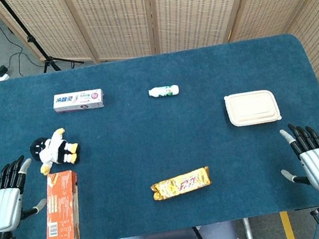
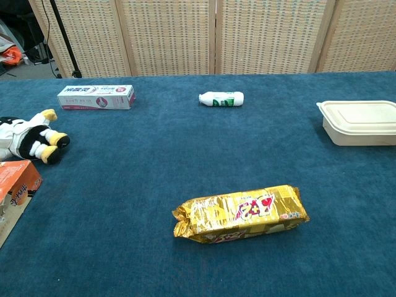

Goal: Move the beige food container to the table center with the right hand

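Note:
The beige food container, lidded and rectangular, sits on the blue table toward the right side. My right hand hovers above the table's front right corner, fingers spread and empty, a short way nearer than the container and slightly right of it. Over at the front left edge, my left hand is also spread and holds nothing. Neither hand shows in the chest view.
A gold snack packet lies front center. A small white bottle and a toothpaste box lie at the back. A black-and-white plush toy and an orange box are at left.

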Motion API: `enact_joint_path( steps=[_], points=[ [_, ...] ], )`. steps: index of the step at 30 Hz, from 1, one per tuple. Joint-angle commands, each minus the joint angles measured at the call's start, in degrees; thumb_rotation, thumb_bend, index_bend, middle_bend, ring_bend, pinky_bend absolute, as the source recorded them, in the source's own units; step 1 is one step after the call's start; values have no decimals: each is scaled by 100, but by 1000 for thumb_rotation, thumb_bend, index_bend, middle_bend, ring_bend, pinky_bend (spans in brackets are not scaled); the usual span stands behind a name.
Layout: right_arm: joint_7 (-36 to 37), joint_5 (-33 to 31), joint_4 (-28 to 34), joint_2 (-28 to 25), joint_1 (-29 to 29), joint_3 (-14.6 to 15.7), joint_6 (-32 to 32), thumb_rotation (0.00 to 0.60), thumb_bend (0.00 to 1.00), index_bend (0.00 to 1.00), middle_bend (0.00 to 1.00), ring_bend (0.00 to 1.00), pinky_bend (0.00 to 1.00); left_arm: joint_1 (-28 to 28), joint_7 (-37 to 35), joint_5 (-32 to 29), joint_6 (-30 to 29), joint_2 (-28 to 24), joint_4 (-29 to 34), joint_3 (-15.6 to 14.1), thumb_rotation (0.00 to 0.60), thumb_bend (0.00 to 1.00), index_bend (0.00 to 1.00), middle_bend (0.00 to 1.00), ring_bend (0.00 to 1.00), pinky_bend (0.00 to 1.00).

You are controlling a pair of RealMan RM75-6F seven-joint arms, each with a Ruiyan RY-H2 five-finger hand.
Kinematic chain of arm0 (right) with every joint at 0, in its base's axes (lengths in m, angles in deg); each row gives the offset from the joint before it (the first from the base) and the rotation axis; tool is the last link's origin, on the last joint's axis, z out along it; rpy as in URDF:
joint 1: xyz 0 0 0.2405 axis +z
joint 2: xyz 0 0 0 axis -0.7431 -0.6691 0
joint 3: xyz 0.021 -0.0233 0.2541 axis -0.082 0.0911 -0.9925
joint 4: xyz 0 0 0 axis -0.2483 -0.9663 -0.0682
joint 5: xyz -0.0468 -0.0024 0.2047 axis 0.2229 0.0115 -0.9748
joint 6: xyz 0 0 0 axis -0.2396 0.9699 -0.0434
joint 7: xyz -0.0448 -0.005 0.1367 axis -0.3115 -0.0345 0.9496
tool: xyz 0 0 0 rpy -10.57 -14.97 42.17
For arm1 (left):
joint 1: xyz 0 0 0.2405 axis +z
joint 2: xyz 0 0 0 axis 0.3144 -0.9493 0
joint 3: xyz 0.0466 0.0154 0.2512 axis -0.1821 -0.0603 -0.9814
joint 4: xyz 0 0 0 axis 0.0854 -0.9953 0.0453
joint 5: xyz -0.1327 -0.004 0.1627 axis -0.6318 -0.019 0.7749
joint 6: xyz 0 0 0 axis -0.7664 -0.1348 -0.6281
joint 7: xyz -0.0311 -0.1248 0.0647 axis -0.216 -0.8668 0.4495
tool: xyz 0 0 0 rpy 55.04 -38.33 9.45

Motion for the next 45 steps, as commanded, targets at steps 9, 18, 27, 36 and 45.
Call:
enact_joint_path(
  steps=[9,18,27,36,45],
  points=[
    [36,6,-3,-13,-8,8,10,600,234,74,0,0,42,28,3,44,-74,-12,30,-9,600,110,0,0,0,2],
    [-49,-19,15,9,14,12,-55,600,234,73,0,0,42,2,-50,24,-29,-7,-7,7,600,110,0,0,0,2],
    [-30,-62,7,-11,9,12,-84,600,234,73,0,0,42,40,-109,102,-176,-21,25,20,600,110,0,0,0,2],
    [9,-67,15,-32,5,2,-67,600,234,74,0,0,42,37,-84,124,-172,-5,21,6,600,110,0,0,0,2],
    [56,-47,14,-38,7,8,-60,600,234,74,0,0,42,44,-105,152,-216,21,-2,12,600,110,0,0,0,2]
  ],
)
